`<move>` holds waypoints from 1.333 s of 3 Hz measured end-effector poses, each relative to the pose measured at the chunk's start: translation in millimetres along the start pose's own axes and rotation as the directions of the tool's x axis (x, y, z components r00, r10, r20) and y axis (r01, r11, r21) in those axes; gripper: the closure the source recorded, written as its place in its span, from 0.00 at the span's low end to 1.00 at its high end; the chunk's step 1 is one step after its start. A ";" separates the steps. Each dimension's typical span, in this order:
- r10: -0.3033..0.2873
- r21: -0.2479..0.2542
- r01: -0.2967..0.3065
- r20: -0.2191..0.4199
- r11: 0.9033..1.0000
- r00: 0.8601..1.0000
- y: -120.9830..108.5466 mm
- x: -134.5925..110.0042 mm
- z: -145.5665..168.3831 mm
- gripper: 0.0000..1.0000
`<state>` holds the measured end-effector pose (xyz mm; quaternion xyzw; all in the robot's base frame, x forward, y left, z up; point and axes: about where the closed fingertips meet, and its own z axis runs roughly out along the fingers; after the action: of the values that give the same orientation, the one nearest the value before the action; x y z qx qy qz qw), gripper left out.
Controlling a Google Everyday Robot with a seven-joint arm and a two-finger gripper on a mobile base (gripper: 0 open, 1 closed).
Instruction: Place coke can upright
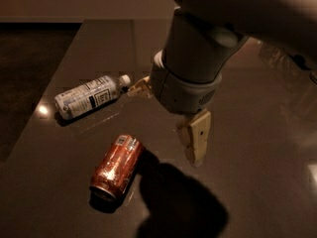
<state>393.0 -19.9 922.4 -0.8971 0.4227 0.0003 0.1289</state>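
The coke can (116, 166), reddish-orange with silver ends and a small white label patch, lies on its side on the dark table (257, 148) at the lower left. Its silver end faces the front. My gripper (164, 124) hangs above the table just right of and behind the can, not touching it. It is open and empty. One finger (196, 137) points down to the right of the can. The other fingertip (139, 88) shows near the bottle's cap.
A clear plastic water bottle (89, 97) with a white cap lies on its side at the left, behind the can. The table's left edge (59, 63) runs close by it. The arm's shadow (178, 207) falls on the table in front.
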 end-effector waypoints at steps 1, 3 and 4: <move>-0.095 -0.014 0.095 0.029 0.995 0.995 -2.0 -13.5 4.9 0.00; -0.098 -0.008 0.098 0.027 0.995 0.995 -4.0 -17.5 -1.5 0.00; -0.096 -0.022 0.097 0.073 0.995 0.993 -8.9 -32.7 15.1 0.00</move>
<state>380.3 13.8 913.4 -0.9175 0.3739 0.0318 0.1323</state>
